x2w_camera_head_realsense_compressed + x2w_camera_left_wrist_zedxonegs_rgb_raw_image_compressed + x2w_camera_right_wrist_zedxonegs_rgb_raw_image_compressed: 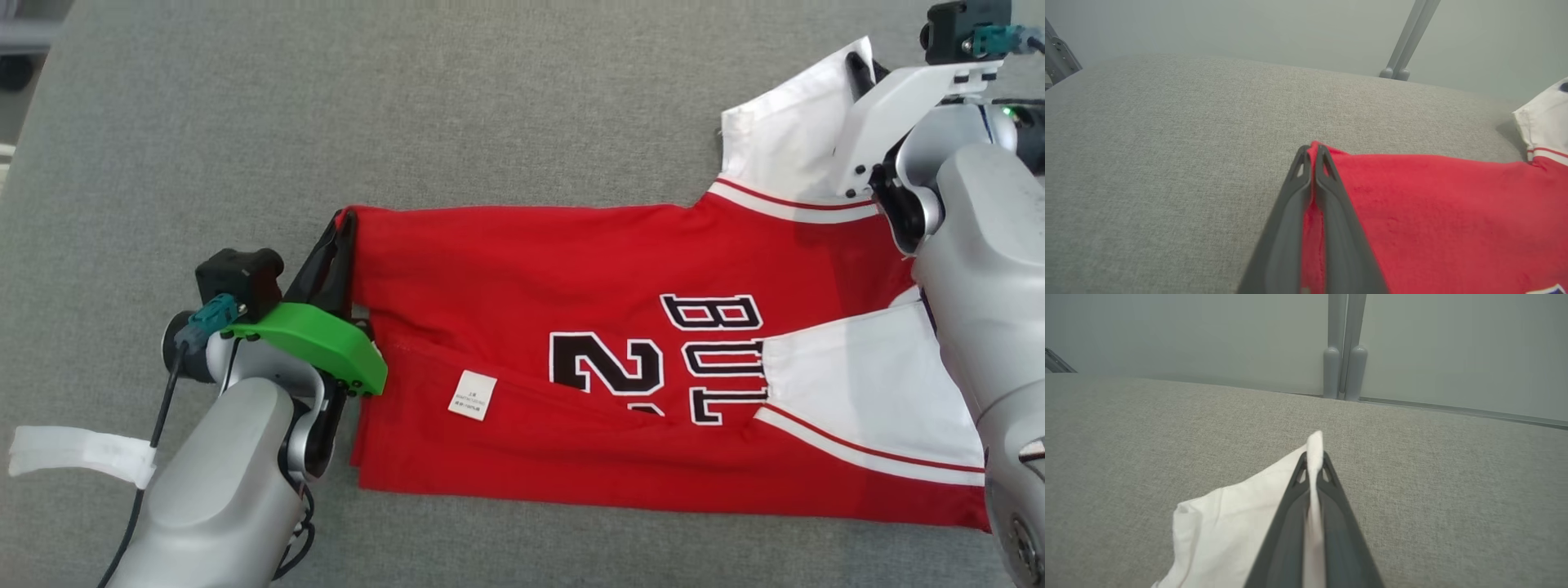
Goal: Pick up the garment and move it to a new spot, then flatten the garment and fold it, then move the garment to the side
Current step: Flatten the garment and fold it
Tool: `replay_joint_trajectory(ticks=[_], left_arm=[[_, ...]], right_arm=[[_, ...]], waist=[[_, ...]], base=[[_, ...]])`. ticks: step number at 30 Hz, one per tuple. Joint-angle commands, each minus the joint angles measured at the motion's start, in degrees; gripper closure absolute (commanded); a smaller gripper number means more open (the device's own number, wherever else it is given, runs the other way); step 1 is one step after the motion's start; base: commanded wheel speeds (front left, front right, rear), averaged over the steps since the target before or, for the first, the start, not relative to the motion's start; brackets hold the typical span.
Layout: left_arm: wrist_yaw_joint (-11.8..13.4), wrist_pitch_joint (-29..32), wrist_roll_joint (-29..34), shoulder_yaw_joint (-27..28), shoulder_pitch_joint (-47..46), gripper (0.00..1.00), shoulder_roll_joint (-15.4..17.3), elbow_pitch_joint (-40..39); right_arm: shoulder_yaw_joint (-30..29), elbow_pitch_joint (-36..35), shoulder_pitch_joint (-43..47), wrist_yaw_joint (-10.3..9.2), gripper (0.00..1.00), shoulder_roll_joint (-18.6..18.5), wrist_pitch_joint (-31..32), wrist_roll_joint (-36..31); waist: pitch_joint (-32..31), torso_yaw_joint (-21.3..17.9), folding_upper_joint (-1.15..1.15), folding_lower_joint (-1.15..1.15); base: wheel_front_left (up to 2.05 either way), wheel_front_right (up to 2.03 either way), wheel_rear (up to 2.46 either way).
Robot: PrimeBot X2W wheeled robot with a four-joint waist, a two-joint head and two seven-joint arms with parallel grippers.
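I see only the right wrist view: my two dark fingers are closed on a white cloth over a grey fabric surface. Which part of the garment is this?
Observer: It is the far white sleeve of a red basketball jersey with black-and-white lettering. The right gripper pinches the sleeve's edge.
Operator: What does the left arm do?
Observer: The left gripper is shut on the jersey's far red hem corner.
Operator: Does the jersey lie flat?
Observer: Mostly. A near flap seems folded over, showing a small white label, and the other white sleeve lies across the front.
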Motion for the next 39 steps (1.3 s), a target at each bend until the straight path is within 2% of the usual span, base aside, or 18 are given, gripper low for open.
replay_joint_trajectory(ticks=[1, 9, 13, 17, 22, 30, 39], left_arm=[[0.2, 0.2, -0.4, 0.2, 1.1, 1.0, 0.7, -0.2], [1.8, 1.2, -2.0, 1.2, 6.9, 1.0, 4.2, -3.9], [3.2, 1.2, -2.8, 1.9, 11.8, 1.0, 5.5, -7.7], [4.8, 1.6, -4.1, 2.3, 16.7, 1.0, 6.4, -11.4], [6.7, 1.8, -4.8, 2.7, 20.5, 1.0, 7.2, -14.3], [8.7, 2.5, -5.5, 2.7, 24.2, 1.0, 7.9, -16.4], [9.0, 2.8, -6.0, 2.2, 26.5, 1.0, 7.6, -14.7]], right_arm=[[1.2, -1.2, 1.8, -0.02, 1.0, -0.6, -0.7, 1.5], [9.2, -16.1, 14.7, -0.02, 1.0, -5.2, -2.7, 14.8], [10.0, -25.0, 23.6, -0.01, 1.0, -7.3, -3.2, 20.0], [8.1, -32.7, 32.6, -0.01, 1.0, -8.3, -3.7, 22.4], [4.7, -39.0, 40.7, -0.01, 1.0, -7.9, -3.5, 21.7], [-2.0, -49.5, 53.2, -0.01, 1.0, -3.1, -1.0, 18.2], [-5.4, -50.4, 57.4, -0.01, 1.0, 1.1, -0.4, 13.8]], waist=[[-3.2, -2.9, 0.24, 0.0], [-8.2, -6.9, 0.24, 0.0], [-9.9, -8.2, 0.24, 0.0], [-11.1, -8.9, 0.24, 0.0], [-11.8, -9.3, 0.24, 0.0], [-12.6, -10.0, 0.24, 0.0], [-13.0, -10.6, 0.24, 0.0]], base=[[0.0, 0.0, 0.0], [0.0, 0.0, 0.0], [0.0, 0.0, 0.0], [0.0, 0.0, 0.0], [0.0, 0.0, 0.0], [0.0, 0.0, 0.0], [0.0, 0.0, 0.0]])
